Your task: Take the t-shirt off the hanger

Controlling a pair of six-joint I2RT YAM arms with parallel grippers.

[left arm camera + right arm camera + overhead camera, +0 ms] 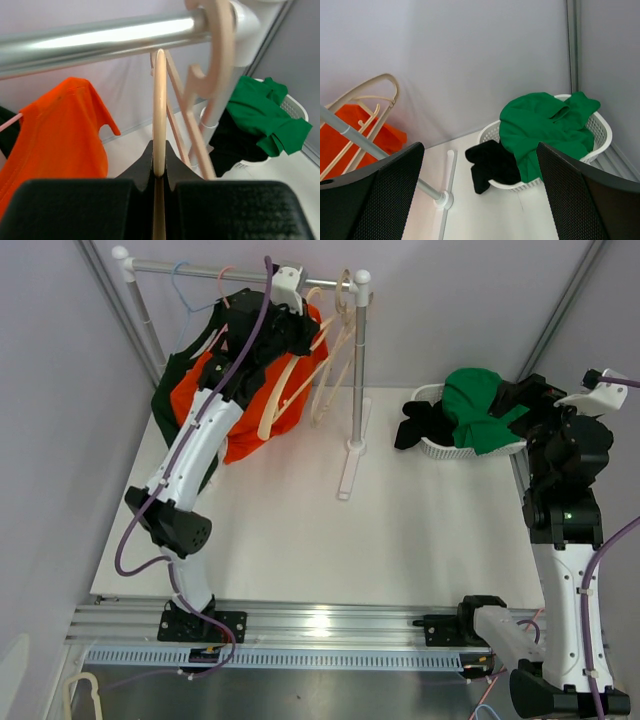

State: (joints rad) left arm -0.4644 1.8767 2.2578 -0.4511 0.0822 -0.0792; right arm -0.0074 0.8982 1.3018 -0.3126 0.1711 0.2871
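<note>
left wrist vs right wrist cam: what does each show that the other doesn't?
Left wrist only: the left end effector shut on a beige hanger, just under the rail.
Right wrist only: the right end effector, open and empty, and the rack foot on the table.
Both: orange shirt, green shirt and black garment at the basket, and spare hangers.
</note>
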